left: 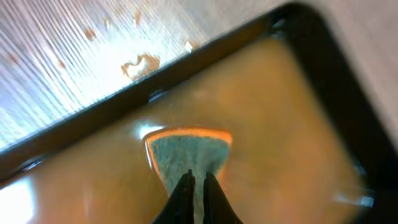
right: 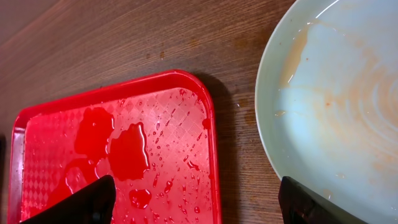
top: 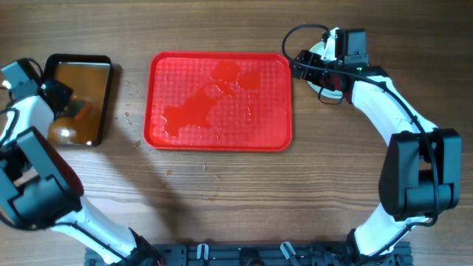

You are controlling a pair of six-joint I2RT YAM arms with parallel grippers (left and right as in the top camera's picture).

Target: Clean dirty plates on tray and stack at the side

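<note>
The red tray (top: 222, 103) lies mid-table with no plates on it, only wet puddles; its far right corner shows in the right wrist view (right: 124, 149). A pale plate (right: 336, 106) with faint orange smears sits on the wood right of the tray, and shows in the overhead view (top: 318, 49) mostly hidden under my right arm. I cannot tell how many plates are stacked there. My right gripper (right: 199, 205) (top: 303, 66) is open and empty, spanning the tray's corner and the plate's edge. My left gripper (left: 198, 180) (top: 65, 98) is shut on a sponge (left: 186, 149) in the pan.
A black rectangular pan (top: 77, 66) of brownish water stands left of the tray; its rim shows in the left wrist view (left: 329, 50). Small droplets and crumbs lie on the wood between the pan and the tray (top: 129, 114).
</note>
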